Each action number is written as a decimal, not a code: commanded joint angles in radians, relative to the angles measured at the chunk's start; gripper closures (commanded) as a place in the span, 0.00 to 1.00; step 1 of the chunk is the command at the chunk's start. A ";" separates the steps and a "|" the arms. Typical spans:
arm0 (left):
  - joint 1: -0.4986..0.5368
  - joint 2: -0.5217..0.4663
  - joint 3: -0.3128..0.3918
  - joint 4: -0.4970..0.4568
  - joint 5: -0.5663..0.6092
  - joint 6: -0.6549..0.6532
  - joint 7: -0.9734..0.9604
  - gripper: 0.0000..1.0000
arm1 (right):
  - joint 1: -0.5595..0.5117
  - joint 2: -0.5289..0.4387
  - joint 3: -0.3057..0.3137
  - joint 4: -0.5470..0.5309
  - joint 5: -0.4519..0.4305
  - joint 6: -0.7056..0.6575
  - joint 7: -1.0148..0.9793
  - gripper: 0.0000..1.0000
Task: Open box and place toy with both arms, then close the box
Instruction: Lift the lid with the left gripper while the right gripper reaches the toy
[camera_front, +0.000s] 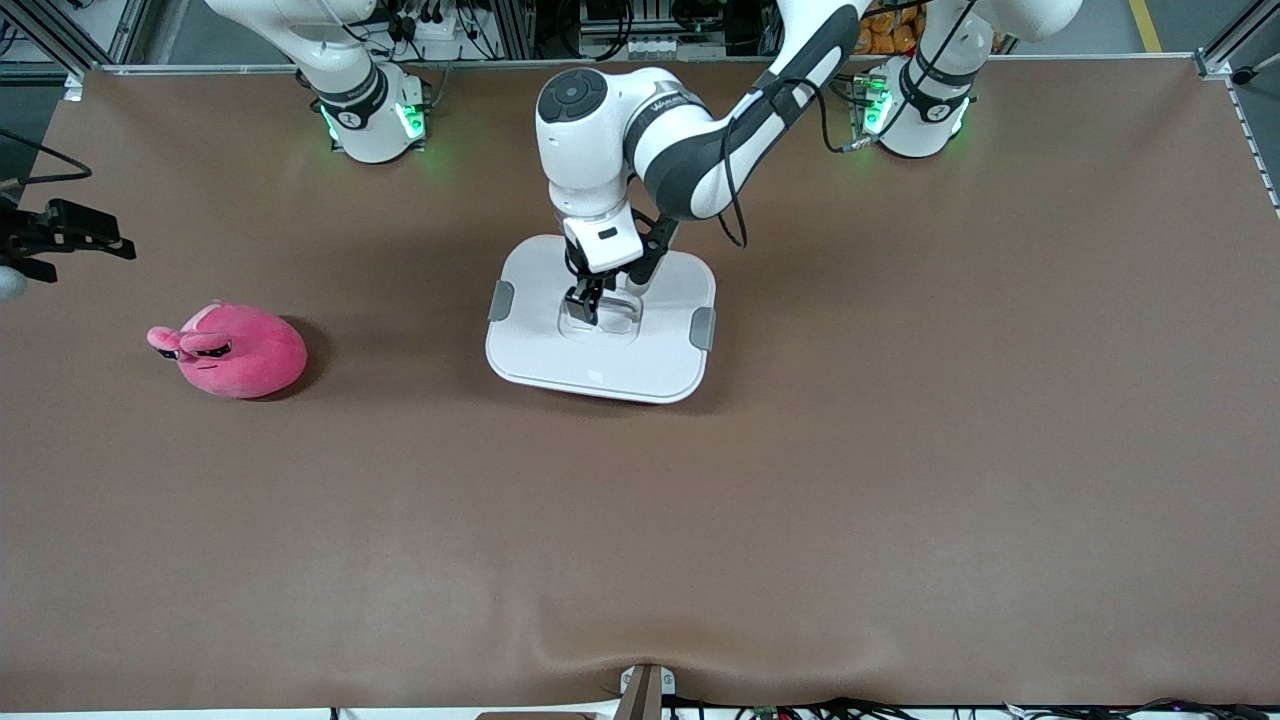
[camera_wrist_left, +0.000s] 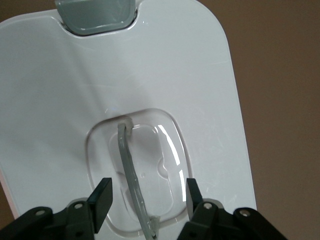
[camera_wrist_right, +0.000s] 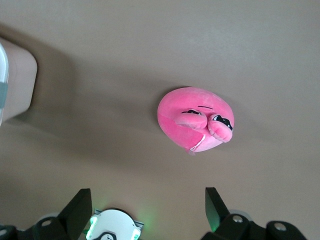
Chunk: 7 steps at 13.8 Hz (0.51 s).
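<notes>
One toy, one box, lid on. Left gripper spread open astride its handle; right gripper gapes over the bench.

Pink toy on the brown table, well below the right pincer's spread fingers

Even, bright overhead light on the brown worktop; soft short shadows fall beside the toy and under the box, with a broad diffuse arm shadow across the worktop in the right wrist view. White glare streaks on the clear handle recess of the lid. Front view sharp throughout; green base lights tint the worktop nearby.
</notes>
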 joint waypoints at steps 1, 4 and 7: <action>-0.016 0.023 0.005 0.029 0.025 0.003 -0.025 0.32 | -0.006 -0.001 0.005 -0.040 0.000 -0.007 -0.098 0.00; -0.016 0.027 0.005 0.029 0.025 0.003 -0.025 0.39 | -0.004 0.001 0.007 -0.074 -0.002 0.005 -0.160 0.00; -0.016 0.026 0.005 0.029 0.025 0.003 -0.025 0.51 | -0.004 0.021 0.008 -0.079 -0.020 0.027 -0.268 0.00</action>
